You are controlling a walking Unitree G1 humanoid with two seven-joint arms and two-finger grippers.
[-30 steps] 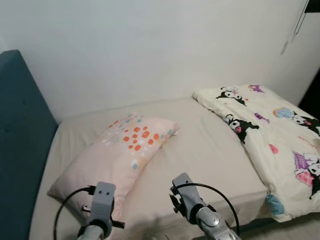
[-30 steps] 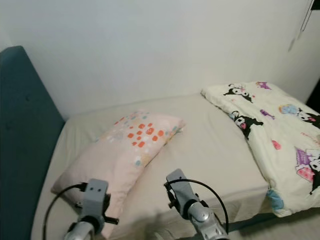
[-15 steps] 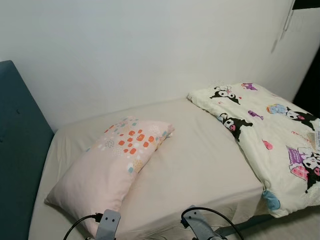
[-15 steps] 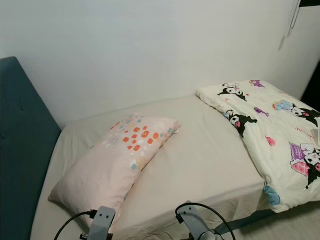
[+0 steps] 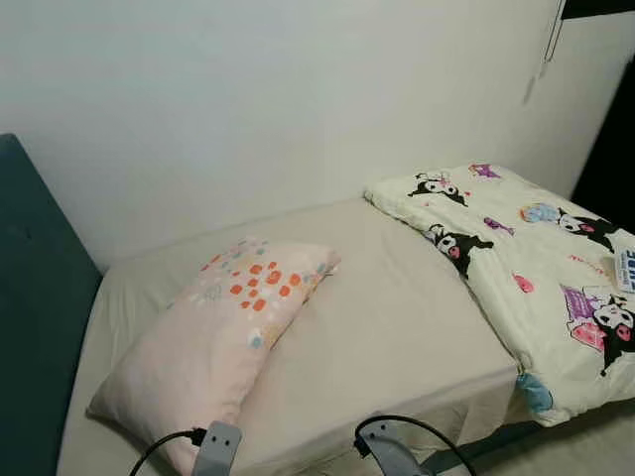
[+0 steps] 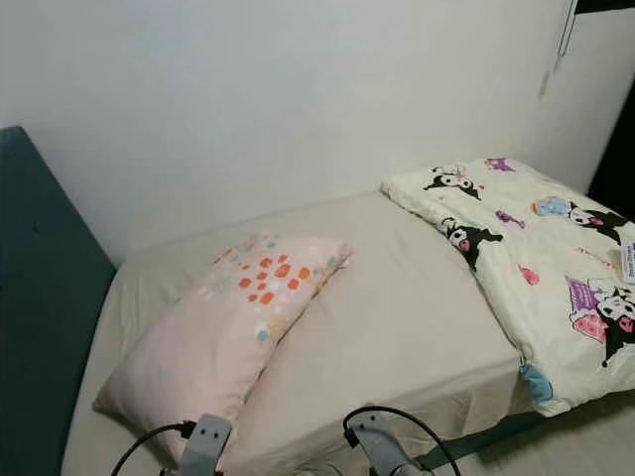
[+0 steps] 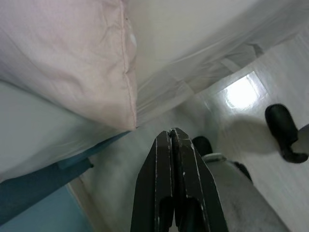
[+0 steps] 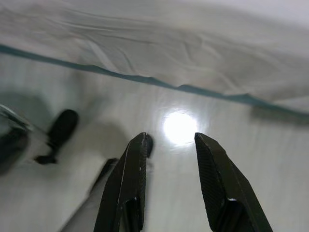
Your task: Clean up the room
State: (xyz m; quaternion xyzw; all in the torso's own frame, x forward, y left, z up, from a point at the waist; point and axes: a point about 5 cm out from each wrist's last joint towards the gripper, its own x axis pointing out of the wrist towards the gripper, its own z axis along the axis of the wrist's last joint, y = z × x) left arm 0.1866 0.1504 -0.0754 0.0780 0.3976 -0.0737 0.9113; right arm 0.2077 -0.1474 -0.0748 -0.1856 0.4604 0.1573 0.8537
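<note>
Pillow point(image 5: 213, 342), pale pink with orange and teal dots at its far end, lies diagonally on the bed point(image 5: 387, 327), toward the blue headboard point(image 5: 35, 327) side, one corner reaching the near mattress edge. Bed has a plain beige sheet and stands against a white wall point(image 5: 278, 99). Cartoon-print comforter point(image 5: 536, 288), cream with black-and-white characters, is bunched on the right part of the bed and hangs over the near edge. A small white tag with blue print point(image 5: 625, 270) sits on it at the far right.

Both arms are low in front of the bed, wrists and black cables just showing at the lower edge of the head views. Left gripper point(image 7: 172, 137) has its fingers pressed together, holding nothing, pointing down past the pillow corner point(image 7: 126, 121) and the sheet edge toward the pale floor point(image 7: 251, 140). Right gripper point(image 8: 167, 145) has fingers parted by a moderate gap, nothing between them, aimed at glossy floor with a light glare, bed edge beyond. Dark shapes on the floor point(image 7: 284, 126) are possibly the robot's feet, hard to tell.
</note>
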